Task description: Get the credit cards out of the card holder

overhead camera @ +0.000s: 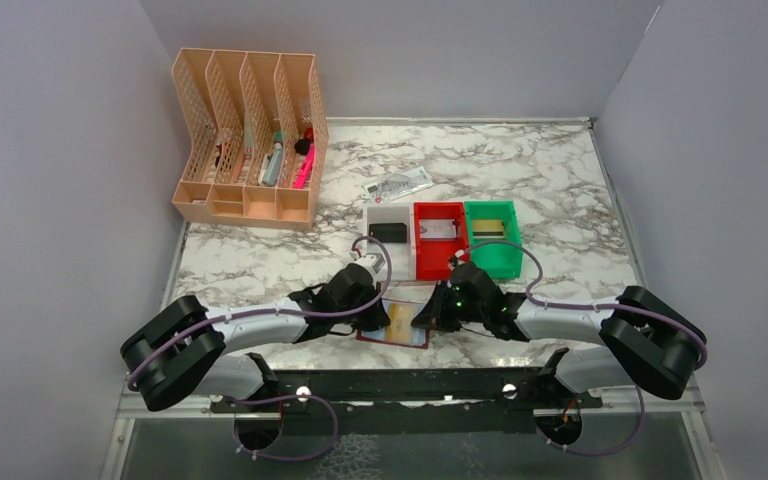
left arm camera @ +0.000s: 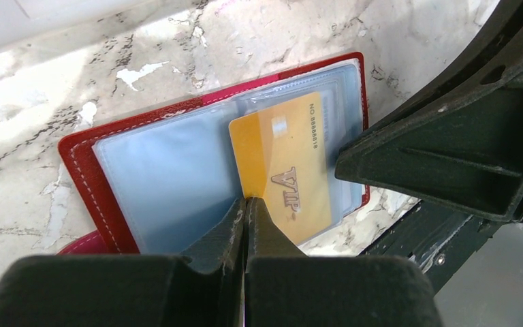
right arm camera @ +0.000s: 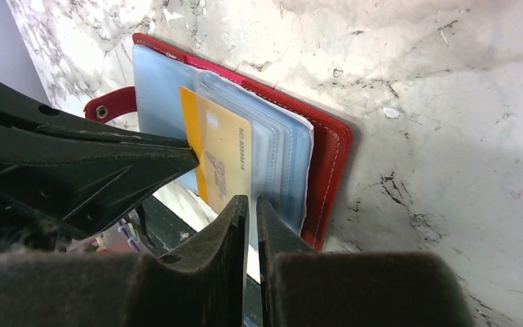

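Now the open card holder (left arm camera: 76,158) sleeves one gold card (left arm camera: 286,163).

card holder (overhead camera: 412,338) — mostly covered, top view (a strip shows) | gold card (left arm camera: 282,170) — corner behind left fingers (left arm camera: 221,235)

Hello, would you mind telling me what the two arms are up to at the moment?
Both arms are working on the open maroon card holder lying near the front edge of the marble table. The left gripper has its fingers closed on the edge of a gold card among the clear sleeves, apparently to draw it out. The right gripper seems to pinch the sleeves' edge, steadying the holder. The card is not out yet.
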Controlling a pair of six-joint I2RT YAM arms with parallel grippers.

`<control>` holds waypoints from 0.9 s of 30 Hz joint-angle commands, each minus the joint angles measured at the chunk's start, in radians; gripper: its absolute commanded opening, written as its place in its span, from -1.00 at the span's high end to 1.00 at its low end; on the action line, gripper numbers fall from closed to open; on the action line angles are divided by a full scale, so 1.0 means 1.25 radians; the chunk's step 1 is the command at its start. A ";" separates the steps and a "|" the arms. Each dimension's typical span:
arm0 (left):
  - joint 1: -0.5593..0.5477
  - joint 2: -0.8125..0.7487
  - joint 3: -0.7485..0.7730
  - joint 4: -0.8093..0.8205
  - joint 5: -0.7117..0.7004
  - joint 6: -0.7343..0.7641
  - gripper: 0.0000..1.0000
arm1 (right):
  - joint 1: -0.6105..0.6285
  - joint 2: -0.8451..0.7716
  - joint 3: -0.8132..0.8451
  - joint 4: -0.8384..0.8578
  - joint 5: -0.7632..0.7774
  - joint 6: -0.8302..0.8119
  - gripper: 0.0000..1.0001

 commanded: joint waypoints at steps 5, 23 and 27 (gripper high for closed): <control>-0.004 -0.038 -0.015 -0.045 -0.047 0.006 1.00 | -0.006 0.013 0.004 -0.093 0.070 -0.060 0.69; -0.004 -0.029 -0.034 0.021 -0.011 -0.021 0.21 | -0.006 -0.023 0.095 -0.057 -0.081 -0.188 0.52; -0.004 -0.027 -0.034 0.021 -0.010 -0.023 0.21 | -0.006 0.028 0.094 -0.071 -0.074 -0.144 0.52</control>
